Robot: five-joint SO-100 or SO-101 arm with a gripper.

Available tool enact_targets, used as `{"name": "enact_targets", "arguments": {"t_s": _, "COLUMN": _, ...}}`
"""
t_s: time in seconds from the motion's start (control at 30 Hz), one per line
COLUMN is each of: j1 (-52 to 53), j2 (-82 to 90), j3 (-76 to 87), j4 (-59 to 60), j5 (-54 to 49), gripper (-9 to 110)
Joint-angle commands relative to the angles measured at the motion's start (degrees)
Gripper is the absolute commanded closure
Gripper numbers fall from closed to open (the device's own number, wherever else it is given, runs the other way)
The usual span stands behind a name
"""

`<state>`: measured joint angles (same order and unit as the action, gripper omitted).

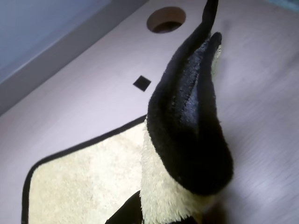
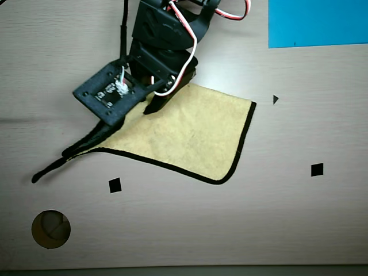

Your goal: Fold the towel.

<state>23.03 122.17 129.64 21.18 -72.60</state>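
Observation:
A yellow towel (image 2: 190, 132) with a black hem lies mostly flat on the wooden table in the overhead view. Its left corner is lifted and drawn out toward the lower left. My gripper (image 2: 57, 164) is shut on that corner, low over the table. In the wrist view the towel (image 1: 84, 177) lies flat at the lower left. Its raised part (image 1: 187, 130) shows its black underside and is held by my gripper (image 1: 208, 28), of which only the black fingertips show at the bottom edge.
A round hole (image 2: 50, 229) in the tabletop lies just beyond the towel's drawn-out corner and shows in the wrist view (image 1: 166, 19). Black square marks (image 2: 115, 185) (image 2: 317, 169) and a small triangle (image 2: 275, 99) are on the table. A blue sheet (image 2: 316, 23) lies at the top right.

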Motion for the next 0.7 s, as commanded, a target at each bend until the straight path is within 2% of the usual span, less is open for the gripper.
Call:
{"name": "enact_targets", "arguments": {"t_s": 0.0, "j1": -1.8, "j2": 3.7, "j3": -0.2, "j4": 0.3, "j5": -2.6, "gripper": 101}}
{"name": "enact_targets", "arguments": {"t_s": 0.4, "j1": -8.9, "j2": 7.3, "j3": -0.9, "j4": 3.6, "j5": -6.2, "gripper": 101}}
{"name": "enact_targets", "arguments": {"t_s": 0.67, "j1": -16.6, "j2": 4.8, "j3": -5.7, "j4": 6.9, "j5": -3.7, "gripper": 101}}
